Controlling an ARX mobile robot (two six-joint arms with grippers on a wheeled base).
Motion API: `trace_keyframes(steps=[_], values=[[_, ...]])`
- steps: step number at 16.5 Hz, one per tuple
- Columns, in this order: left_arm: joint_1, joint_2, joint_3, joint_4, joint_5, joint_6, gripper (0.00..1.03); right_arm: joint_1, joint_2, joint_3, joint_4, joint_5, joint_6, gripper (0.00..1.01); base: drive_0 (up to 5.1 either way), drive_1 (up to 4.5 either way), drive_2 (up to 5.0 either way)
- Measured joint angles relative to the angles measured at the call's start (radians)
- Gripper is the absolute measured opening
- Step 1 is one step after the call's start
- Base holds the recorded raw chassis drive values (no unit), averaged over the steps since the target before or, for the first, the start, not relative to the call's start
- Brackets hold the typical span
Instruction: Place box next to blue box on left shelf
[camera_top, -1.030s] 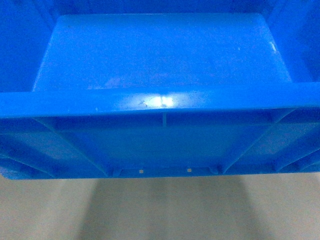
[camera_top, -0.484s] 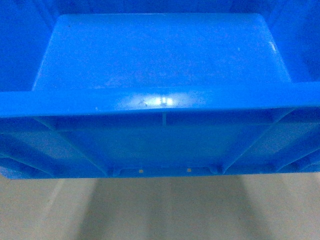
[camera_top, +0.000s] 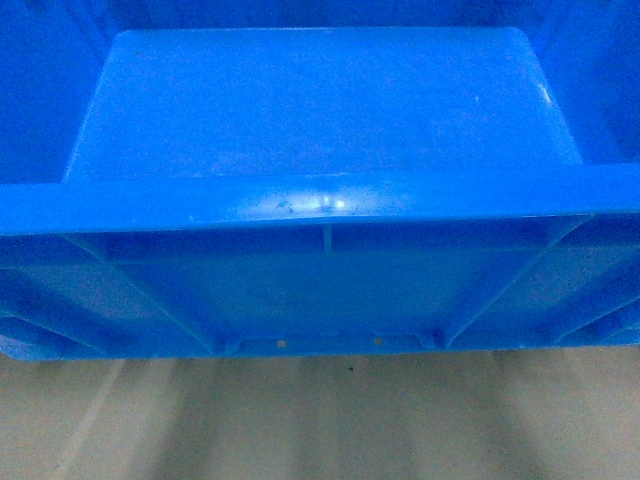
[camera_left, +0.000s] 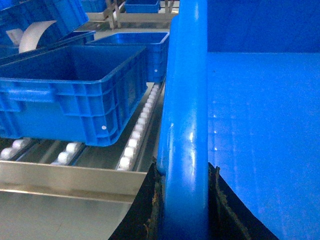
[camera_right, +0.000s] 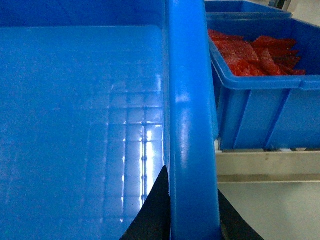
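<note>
The box (camera_top: 320, 110), a big bright-blue crate, fills the head view, hanging above the pale floor. Its ribbed near wall faces me. My left gripper (camera_left: 185, 172) is shut on the box's left rim (camera_left: 182, 100), with black fingers (camera_left: 145, 210) on either side of it. My right gripper (camera_right: 192, 185) is shut on the right rim (camera_right: 192, 100) in the same way. In the left wrist view the blue box (camera_left: 75, 90) stands on the left shelf (camera_left: 134, 142), on its white rollers. It is to the left of my box, with a gap of rollers between them.
The shelf's metal front rail (camera_left: 70, 177) runs below the rollers. More blue crates (camera_left: 135, 42) stand further back. Right of my box is a blue bin of red pieces (camera_right: 260, 85) on a metal ledge (camera_right: 270, 162). Pale floor (camera_top: 320, 420) lies below.
The box stays almost in the same place in the head view. The shadows on the floor under it have shifted and spread.
</note>
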Motion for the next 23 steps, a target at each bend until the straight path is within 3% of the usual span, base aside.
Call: trace_keyframes(steps=[18,23], values=[[-0.001,0.000,0.000,-0.001,-0.001,0.001,0.15,0.000,0.000,0.000,-0.001,-0.001,0.000,0.08,0.2,4.40,-4.0],[-0.001,0.000,0.000,-0.001,-0.001,0.001,0.15,0.000,0.000,0.000,-0.001,0.000,0.000,0.08,0.0,0.00,0.0]])
